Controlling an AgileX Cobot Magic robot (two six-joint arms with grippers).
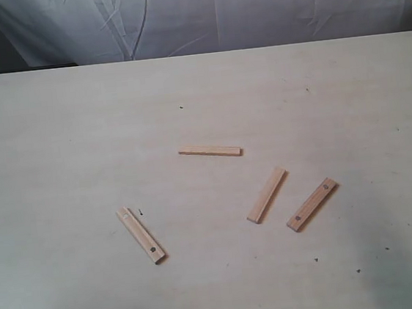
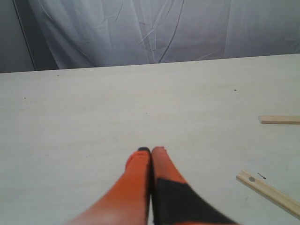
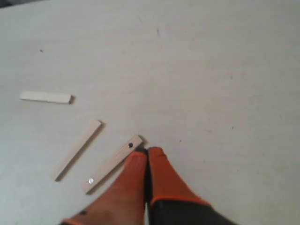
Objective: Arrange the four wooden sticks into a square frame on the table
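Left claw (image 2: 151, 150) and right claw (image 3: 147, 150) are both pinched narrow, orange fingertips pressed together with nothing between them. Neither shows in the exterior view, so I judge both sit drawn back from the work with the task not yet begun. Just ahead of the right claw's tips, seemingly apart from them, lies the double-holed stick (image 3: 112, 164), a flat slat with a dark hole near the closer end and a paler spot near the other. Beside it, further from that claw, the plain angled stick (image 3: 77, 150) runs roughly parallel, and well beyond both the far plain stick (image 3: 45, 97) lies crosswise. Off to one side of the left claw, near but clear of it, sits the lone holed stick (image 2: 269, 192). All four are thin, square-ended strips of pale light-brown wood, smooth and equal in length, resting on their broad faces. That probably means each must be pinched across its narrow edges from above. They lie scattered at different angles, none touching, so no side of the square frame is laid. The worktop (image 1: 57, 140) is matte cream with faint grain and tiny dark specks, likely letting the slats slide easily. A wrinkled pale cloth (image 1: 250, 9) hangs behind.
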